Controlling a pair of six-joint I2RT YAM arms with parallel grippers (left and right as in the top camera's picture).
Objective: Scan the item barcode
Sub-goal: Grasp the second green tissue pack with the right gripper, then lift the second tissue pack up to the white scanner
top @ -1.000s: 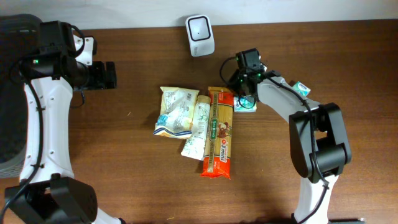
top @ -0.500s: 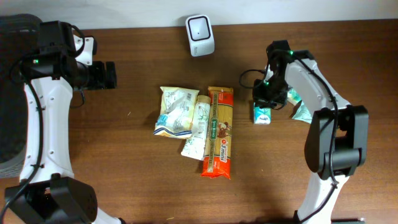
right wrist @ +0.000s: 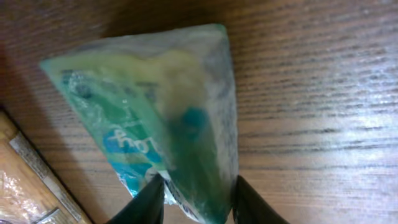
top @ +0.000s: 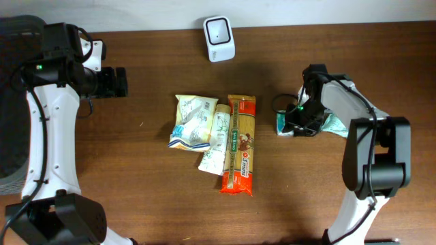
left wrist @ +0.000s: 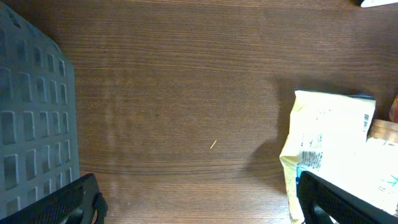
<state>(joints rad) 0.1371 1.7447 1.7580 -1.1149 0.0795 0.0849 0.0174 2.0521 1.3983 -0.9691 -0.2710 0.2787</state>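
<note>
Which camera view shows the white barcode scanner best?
Overhead: the white barcode scanner shows whole and unblocked. Left wrist catches only a white sliver at its top right corner, probably it. Right wrist does not show it.

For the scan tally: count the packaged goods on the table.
6: cream bag, white-green pack and orange pasta pack clustered centrally; green packet at the right gripper; two packets partly hidden behind that arm.

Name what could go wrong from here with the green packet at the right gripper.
1. The green packet, soft film, sits between the right gripper's jaws; it could slip or cling.
2. A second green packet lies close beside it, partly under the right arm, and may get nudged.
3. No barcode shows on the first packet's visible face, so the scanner may miss it.
</note>
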